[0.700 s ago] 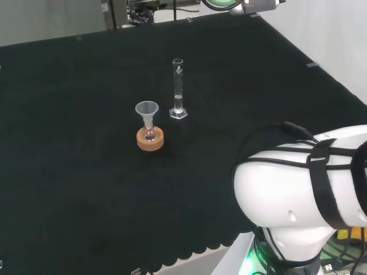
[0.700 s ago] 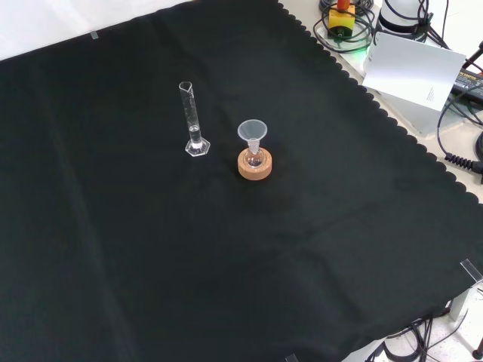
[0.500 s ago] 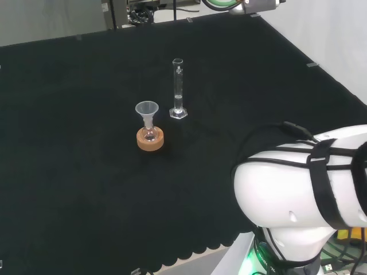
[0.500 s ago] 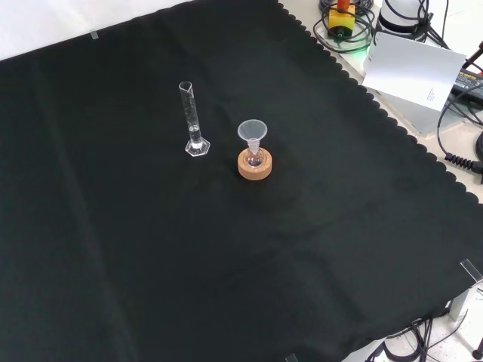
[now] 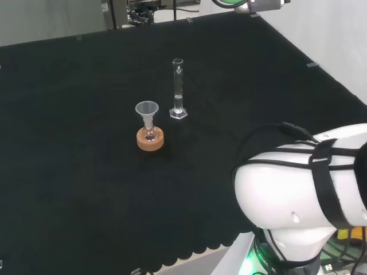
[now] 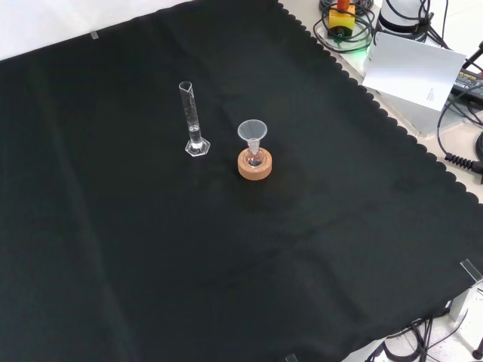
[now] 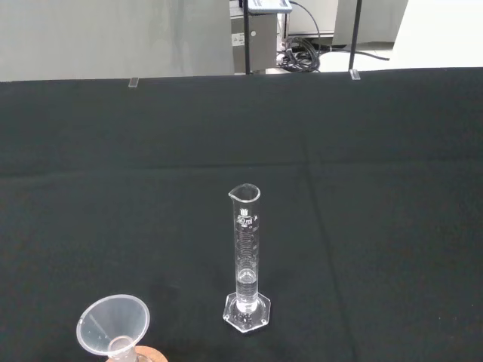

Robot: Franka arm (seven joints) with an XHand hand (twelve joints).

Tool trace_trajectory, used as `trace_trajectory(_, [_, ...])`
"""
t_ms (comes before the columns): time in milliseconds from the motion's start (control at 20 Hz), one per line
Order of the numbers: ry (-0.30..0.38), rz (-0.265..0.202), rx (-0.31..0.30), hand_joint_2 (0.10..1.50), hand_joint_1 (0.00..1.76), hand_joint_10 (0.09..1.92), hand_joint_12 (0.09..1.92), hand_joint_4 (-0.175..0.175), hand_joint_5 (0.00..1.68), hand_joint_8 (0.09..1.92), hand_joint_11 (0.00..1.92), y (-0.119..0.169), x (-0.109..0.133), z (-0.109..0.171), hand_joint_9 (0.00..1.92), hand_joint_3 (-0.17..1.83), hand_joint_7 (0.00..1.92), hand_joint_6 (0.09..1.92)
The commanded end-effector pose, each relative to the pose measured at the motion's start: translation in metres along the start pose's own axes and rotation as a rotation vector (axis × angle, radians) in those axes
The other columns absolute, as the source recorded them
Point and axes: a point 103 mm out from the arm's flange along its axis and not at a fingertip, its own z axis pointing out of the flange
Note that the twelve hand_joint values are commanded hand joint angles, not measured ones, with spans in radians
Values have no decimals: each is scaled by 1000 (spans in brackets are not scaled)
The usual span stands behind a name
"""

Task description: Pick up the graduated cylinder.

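A tall clear graduated cylinder (image 5: 178, 87) (image 6: 192, 121) (image 7: 246, 256) stands upright on its hexagonal foot on the black cloth, with a little clear liquid near its bottom. Just beside it a small flask on a cork ring (image 5: 150, 139) (image 6: 255, 164) carries a clear funnel (image 5: 147, 110) (image 6: 252, 132) (image 7: 113, 326) in its neck. Nothing touches the cylinder. The wrist view looks at the cylinder from some distance away.
The arm's big white link (image 5: 304, 183) stands at the lower right of the head view. Off the cloth's far right in the front view lie cables, a white box (image 6: 415, 72) and a yellow item (image 6: 341, 16). The cloth's scalloped edge (image 6: 392, 124) runs there.
The arm's white link has shifted very slightly in the head view. The cylinder, flask and funnel have not moved.
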Motion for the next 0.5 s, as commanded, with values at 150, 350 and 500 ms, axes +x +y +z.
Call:
trace_trajectory(150, [-10,40,21,1365,127,712,1367,-36,267,324,0,14,-6,23,104,46,0,87])
trace_trajectory(350, [-4,56,20,1363,132,708,1370,-37,269,331,0,23,-21,41,110,45,1,87])
trace_trajectory(500, [6,66,33,1360,141,695,1385,-40,275,377,0,36,-34,58,135,46,3,87])
